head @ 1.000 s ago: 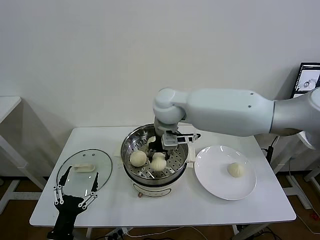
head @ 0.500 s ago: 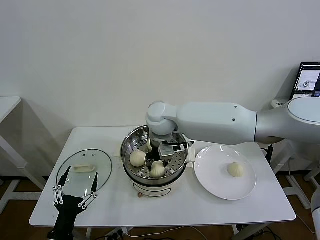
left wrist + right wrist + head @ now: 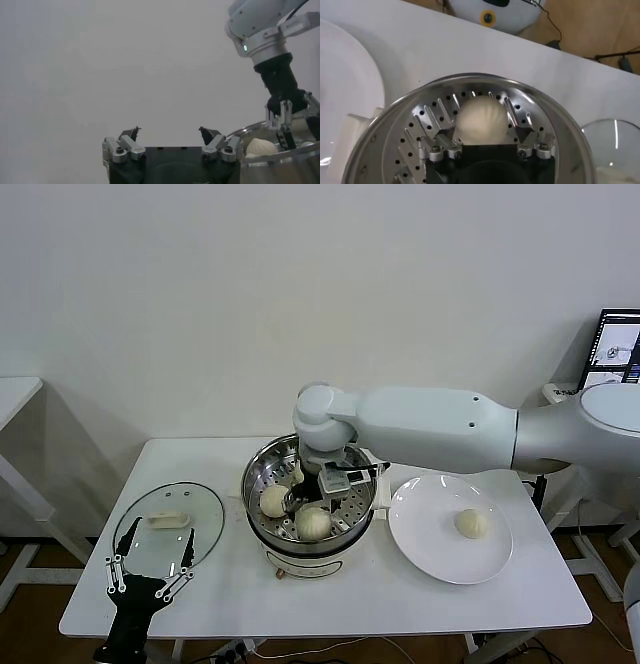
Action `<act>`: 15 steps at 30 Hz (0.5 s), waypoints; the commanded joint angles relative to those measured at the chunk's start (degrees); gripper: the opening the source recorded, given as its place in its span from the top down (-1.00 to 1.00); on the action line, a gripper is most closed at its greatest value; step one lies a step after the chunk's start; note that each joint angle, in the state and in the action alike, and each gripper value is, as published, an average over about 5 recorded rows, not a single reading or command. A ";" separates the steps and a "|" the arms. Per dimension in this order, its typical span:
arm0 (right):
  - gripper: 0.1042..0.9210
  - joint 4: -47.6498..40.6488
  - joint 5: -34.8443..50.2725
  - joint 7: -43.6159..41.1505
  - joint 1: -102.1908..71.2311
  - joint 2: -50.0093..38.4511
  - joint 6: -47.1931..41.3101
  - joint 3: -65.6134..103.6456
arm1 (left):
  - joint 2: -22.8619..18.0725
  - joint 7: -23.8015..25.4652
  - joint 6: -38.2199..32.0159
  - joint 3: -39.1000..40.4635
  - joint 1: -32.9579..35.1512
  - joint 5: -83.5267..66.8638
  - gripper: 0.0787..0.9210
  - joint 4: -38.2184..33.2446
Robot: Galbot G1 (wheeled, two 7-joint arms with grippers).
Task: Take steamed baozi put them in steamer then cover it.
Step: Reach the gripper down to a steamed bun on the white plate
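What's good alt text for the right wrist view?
Open right gripper straddles a pleated baozi resting on the perforated tray of the steel steamer. A white table lies beyond, with the glass lid's edge to one side.

Bright, even indoor light fills the head view, and soft shadows fall on the wall behind the table [image 3: 480, 604]. The steamer [image 3: 560, 125] rim shows mild glare in the right wrist view. The left wrist view is hazy, its grey background featureless.
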 commanded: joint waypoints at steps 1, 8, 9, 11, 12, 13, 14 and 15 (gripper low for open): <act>-0.76 -0.70 12.44 -5.46 4.33 -12.78 -15.13 7.93 | 0.11 -0.01 0.20 0.19 -0.35 0.00 -0.77 0.33; -0.76 -15.56 30.30 -6.13 5.57 -22.80 -35.22 6.07 | 0.46 -0.02 0.81 0.68 -0.77 0.06 -0.77 0.43; -0.76 -17.81 30.55 -6.30 4.98 -23.63 -36.02 6.04 | 0.53 -0.03 0.92 0.69 -0.76 0.05 -0.77 0.35; -0.76 -21.62 30.76 -6.67 3.54 -25.29 -37.55 5.29 | 0.67 -0.04 1.06 0.67 -0.74 0.03 -0.77 0.24; -0.76 -23.33 30.58 -6.74 2.73 -26.10 -38.11 4.56 | 0.72 -0.04 1.07 0.65 -0.76 0.03 -0.77 0.23; -0.76 -24.79 30.09 -6.76 1.80 -26.87 -38.43 3.82 | 0.77 -0.04 1.08 0.63 -0.79 0.03 -0.77 0.23; -0.76 -26.30 29.30 -6.70 0.57 -27.58 -38.59 3.17 | 0.80 -0.03 1.10 0.64 -0.83 0.02 -0.77 0.25; -0.76 -27.56 28.35 -6.54 -0.86 -28.24 -38.64 2.74 | 0.81 -0.03 1.12 0.65 -0.87 0.02 -0.77 0.28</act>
